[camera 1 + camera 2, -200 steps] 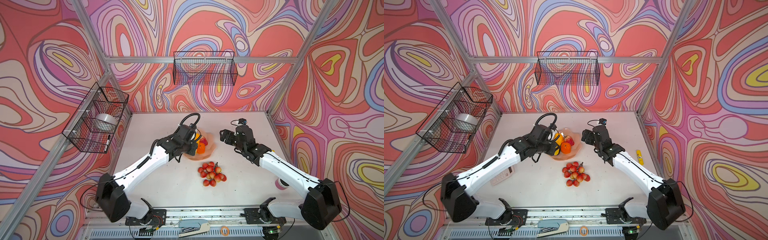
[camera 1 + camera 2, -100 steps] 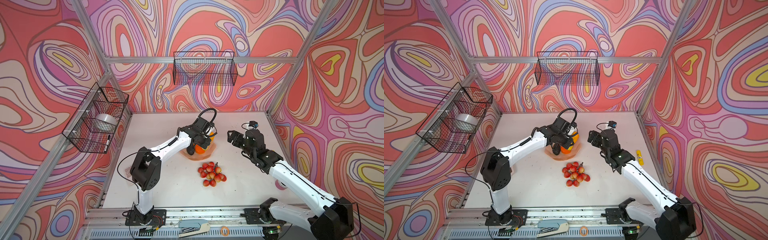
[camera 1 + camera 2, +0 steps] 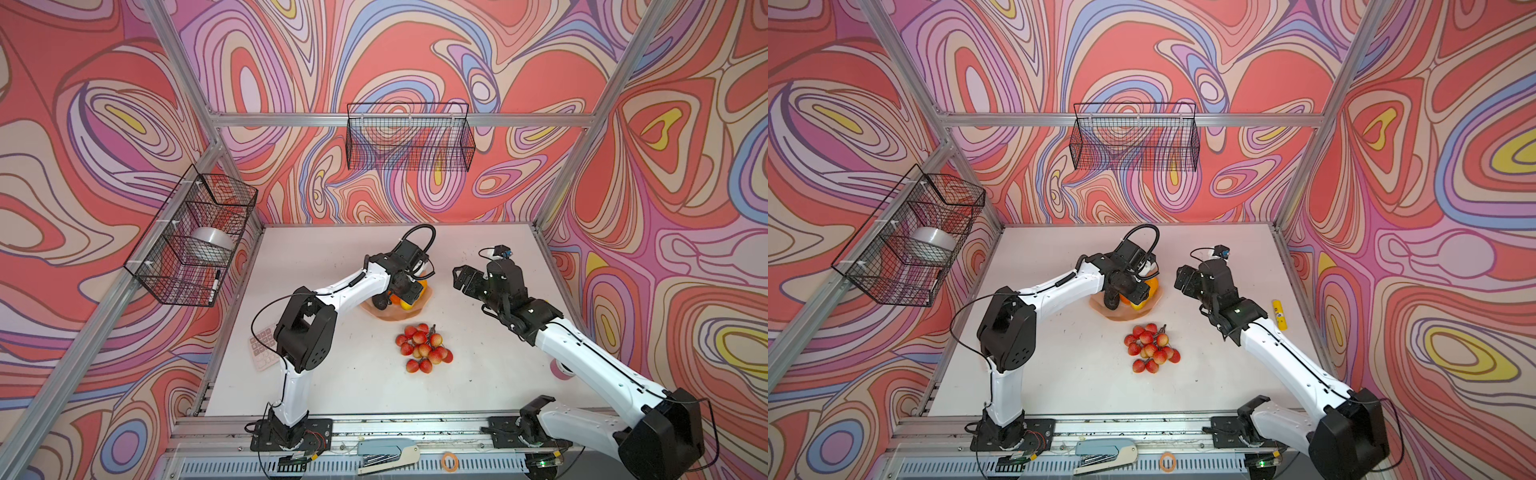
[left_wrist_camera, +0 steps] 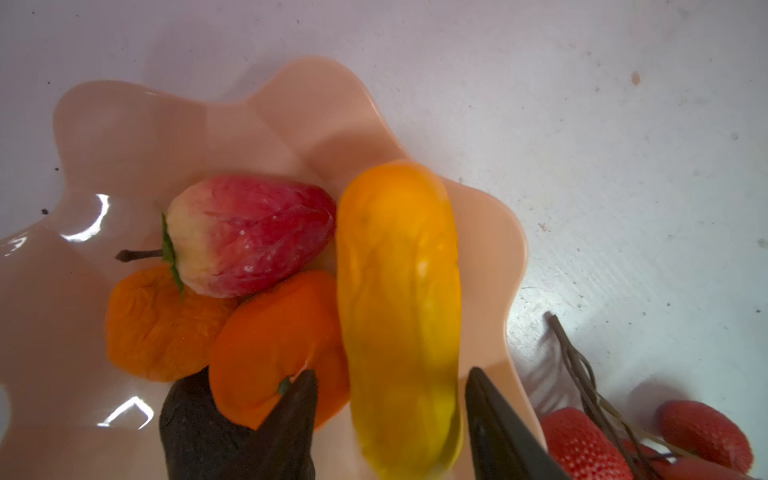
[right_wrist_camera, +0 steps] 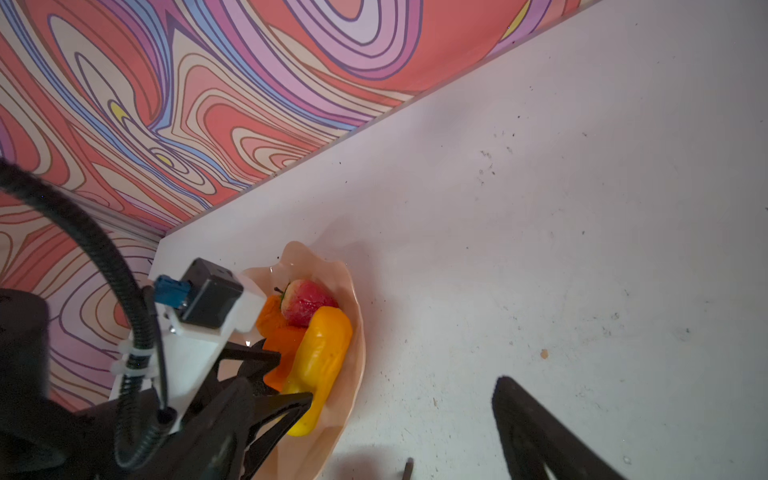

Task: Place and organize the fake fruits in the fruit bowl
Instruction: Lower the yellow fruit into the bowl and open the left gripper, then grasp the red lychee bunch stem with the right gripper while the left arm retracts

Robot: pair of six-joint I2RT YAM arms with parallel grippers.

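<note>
The peach-pink fruit bowl (image 3: 390,316) (image 4: 124,145) sits mid-table. It holds a red strawberry (image 4: 253,232), two oranges (image 4: 158,328) (image 4: 274,345), a dark avocado (image 4: 199,436) and the long yellow fruit (image 4: 399,311) (image 5: 320,357). My left gripper (image 3: 409,293) (image 4: 390,399) hangs over the bowl, open. The yellow fruit lies between its jaws with a gap on each side. The bunch of small red berries (image 3: 424,348) (image 3: 1152,348) lies on the table in front of the bowl. My right gripper (image 3: 459,278) stands open to the bowl's right, holding nothing.
A yellow marker tube (image 3: 1279,314) lies near the right wall. A calculator (image 3: 262,347) lies at the left edge beside the left arm. Black wire baskets hang on the back wall (image 3: 409,137) and left wall (image 3: 191,241), the latter holding a white bowl (image 3: 210,245).
The left arm swung from the bowl's left side to over it, and its jaws opened off the long yellow fruit. The right arm drew back a little to the right.
</note>
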